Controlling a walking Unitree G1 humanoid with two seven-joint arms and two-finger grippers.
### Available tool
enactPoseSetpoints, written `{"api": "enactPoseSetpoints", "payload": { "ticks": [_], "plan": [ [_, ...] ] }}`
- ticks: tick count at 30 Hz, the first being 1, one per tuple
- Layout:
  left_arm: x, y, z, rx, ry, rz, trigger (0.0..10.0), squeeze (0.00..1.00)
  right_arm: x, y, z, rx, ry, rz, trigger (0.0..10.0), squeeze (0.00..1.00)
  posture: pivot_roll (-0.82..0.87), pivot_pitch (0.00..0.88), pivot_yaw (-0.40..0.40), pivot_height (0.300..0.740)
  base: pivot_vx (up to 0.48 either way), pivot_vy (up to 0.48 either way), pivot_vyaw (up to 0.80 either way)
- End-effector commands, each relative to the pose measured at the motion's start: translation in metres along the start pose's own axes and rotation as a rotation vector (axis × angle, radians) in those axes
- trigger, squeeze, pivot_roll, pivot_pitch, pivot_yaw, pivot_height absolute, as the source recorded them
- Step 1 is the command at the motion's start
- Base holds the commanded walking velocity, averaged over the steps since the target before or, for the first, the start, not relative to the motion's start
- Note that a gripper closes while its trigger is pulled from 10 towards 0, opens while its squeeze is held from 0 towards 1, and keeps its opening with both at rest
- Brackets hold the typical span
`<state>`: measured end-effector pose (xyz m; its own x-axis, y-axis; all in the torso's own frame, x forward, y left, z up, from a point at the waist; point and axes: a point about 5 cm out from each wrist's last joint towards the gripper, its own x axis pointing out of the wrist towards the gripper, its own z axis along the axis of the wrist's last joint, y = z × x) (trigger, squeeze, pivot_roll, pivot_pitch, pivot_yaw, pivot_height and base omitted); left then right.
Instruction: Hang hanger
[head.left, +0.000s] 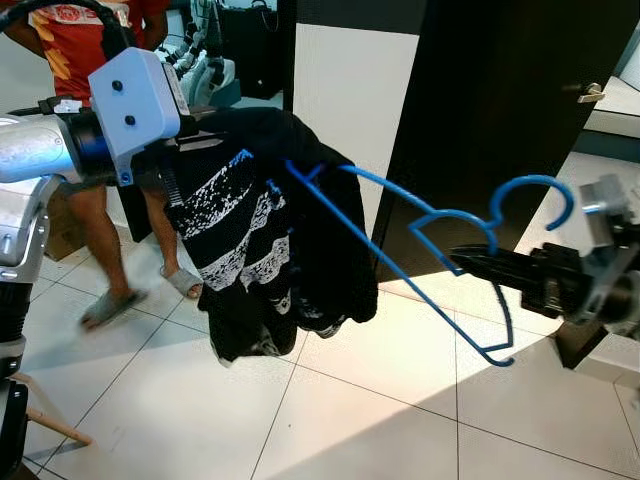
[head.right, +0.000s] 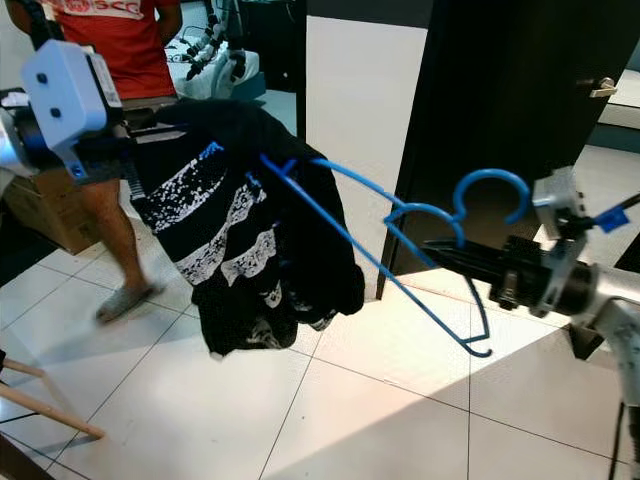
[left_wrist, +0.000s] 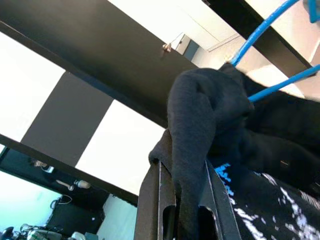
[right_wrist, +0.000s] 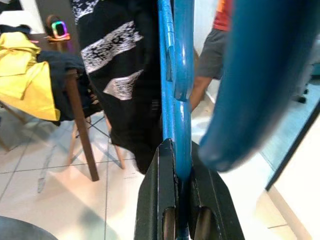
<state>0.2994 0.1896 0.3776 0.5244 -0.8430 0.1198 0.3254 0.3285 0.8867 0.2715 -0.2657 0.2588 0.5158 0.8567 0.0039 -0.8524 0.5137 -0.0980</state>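
Note:
A blue plastic hanger (head.left: 430, 240) hangs in mid-air, held between both arms above the tiled floor. My right gripper (head.left: 462, 260) is shut on the hanger's neck just below its hook (head.left: 530, 195); in the right wrist view the blue bar (right_wrist: 177, 125) runs between the two fingers. A black garment with white patterned bands (head.left: 260, 240) drapes over the hanger's far end. My left gripper (left_wrist: 182, 200) is shut on a fold of that black cloth (left_wrist: 200, 130), up at the left.
A dark door (head.left: 500, 110) with a handle (head.left: 592, 94) stands behind the hanger, beside a white wall panel (head.left: 350, 100). A person in a red shirt (head.left: 90, 40) and sandals stands at the left. A wooden chair with yellow cloth (right_wrist: 25, 75) is nearby.

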Motion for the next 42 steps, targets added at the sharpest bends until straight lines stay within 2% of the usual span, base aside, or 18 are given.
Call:
{"api": "enactPoseSetpoints", "payload": {
  "ticks": [1, 7, 14, 16, 18, 20, 23, 24, 25, 30, 34, 35, 37, 38, 40, 41, 42],
  "plan": [
    [-0.003, 0.003, 0.004, 0.017, -0.006, -0.002, 10.0, 0.0, -0.005, -0.002, 0.003, -0.016, -0.004, -0.017, 10.0, 0.0, 0.0, 0.0, -0.045, 0.74, 0.0, 0.0, 0.0],
    [0.0, 0.002, 0.005, 0.012, -0.02, -0.013, 10.0, 0.0, -0.002, -0.002, 0.002, -0.025, -0.007, -0.027, 10.0, 0.0, 0.0, 0.0, -0.042, 0.74, 0.0, 0.0, 0.0],
    [0.003, 0.001, 0.007, 0.007, -0.032, -0.017, 10.0, 0.0, 0.005, 0.003, 0.0, -0.019, -0.005, 0.016, 10.0, 0.0, 0.0, 0.0, -0.042, 0.74, 0.0, 0.0, 0.0],
    [0.004, -0.001, 0.005, 0.001, -0.028, -0.018, 10.0, 0.0, 0.016, 0.012, -0.001, -0.004, 0.009, 0.1, 10.0, 0.0, 0.0, 0.0, -0.043, 0.74, 0.0, 0.0, 0.0],
    [0.004, -0.001, 0.005, 0.001, -0.028, -0.018, 10.0, 0.0, 0.016, 0.012, -0.001, -0.004, 0.009, 0.1, 10.0, 0.0, 0.0, 0.0, -0.043, 0.74, 0.0, 0.0, 0.0],
    [0.004, -0.001, 0.004, 0.0, -0.025, -0.016, 10.0, 0.0, 0.02, 0.018, -0.005, 0.006, 0.036, 0.145, 10.0, 0.0, 0.0, 0.0, -0.043, 0.74, 0.0, 0.0, 0.0],
    [0.006, -0.002, 0.003, -0.003, -0.024, -0.011, 10.0, 0.0, 0.029, 0.028, -0.021, 0.005, 0.16, 0.222, 10.0, 0.0, 0.0, 0.0, -0.045, 0.74, 0.0, 0.0, 0.0],
    [0.006, -0.002, 0.003, -0.003, -0.024, -0.011, 10.0, 0.0, 0.029, 0.028, -0.021, 0.005, 0.16, 0.222, 10.0, 0.0, 0.0, 0.0, -0.045, 0.74, 0.0, 0.0, 0.0],
    [0.007, -0.003, 0.004, -0.004, -0.029, -0.011, 10.0, 0.0, 0.032, 0.028, -0.027, -0.006, 0.205, 0.215, 10.0, 0.0, 0.0, 0.0, -0.046, 0.74, 0.0, 0.0, 0.0],
    [0.007, -0.004, 0.004, -0.006, -0.032, -0.012, 10.0, 0.0, 0.034, 0.028, -0.031, -0.015, 0.232, 0.208, 10.0, 0.0, 0.0, 0.0, -0.046, 0.74, 0.0, 0.0, 0.0],
    [0.01, -0.005, 0.008, -0.014, -0.057, -0.013, 10.0, 0.0, 0.047, 0.024, -0.042, -0.024, 0.3, 0.153, 10.0, 0.0, 0.0, 0.0, -0.05, 0.74, 0.0, 0.0, 0.0],
    [0.012, -0.007, 0.01, -0.021, -0.075, -0.017, 10.0, 0.0, 0.055, 0.023, -0.049, -0.023, 0.335, 0.119, 10.0, 0.0, 0.0, 0.0, -0.051, 0.74, 0.0, 0.0, 0.0],
    [0.012, -0.007, 0.01, -0.021, -0.075, -0.017, 10.0, 0.0, 0.055, 0.023, -0.049, -0.023, 0.335, 0.119, 10.0, 0.0, 0.0, 0.0, -0.051, 0.74, 0.0, 0.0, 0.0],
    [0.014, -0.008, 0.013, -0.032, -0.095, -0.018, 10.0, 0.0, 0.064, 0.023, -0.055, -0.017, 0.369, 0.09, 10.0, 0.0, 0.0, 0.0, -0.053, 0.74, 0.0, 0.0, 0.0],
    [0.017, -0.012, 0.018, -0.053, -0.131, -0.019, 10.0, 0.0, 0.076, 0.026, -0.066, 0.021, 0.426, 0.05, 10.0, 0.0, 0.0, 0.0, -0.056, 0.74, 0.0, 0.0, 0.0],
    [0.017, -0.012, 0.018, -0.053, -0.131, -0.019, 10.0, 0.0, 0.076, 0.026, -0.066, 0.021, 0.426, 0.05, 10.0, 0.0, 0.0, 0.0, -0.056, 0.74, 0.0, 0.0, 0.0],
    [0.018, -0.014, 0.019, -0.064, -0.145, -0.015, 10.0, 0.0, 0.079, 0.026, -0.073, 0.062, 0.466, 0.008, 10.0, 0.0, 0.0, 0.0, -0.059, 0.74, 0.0, 0.0, 0.0]
  ]
}}
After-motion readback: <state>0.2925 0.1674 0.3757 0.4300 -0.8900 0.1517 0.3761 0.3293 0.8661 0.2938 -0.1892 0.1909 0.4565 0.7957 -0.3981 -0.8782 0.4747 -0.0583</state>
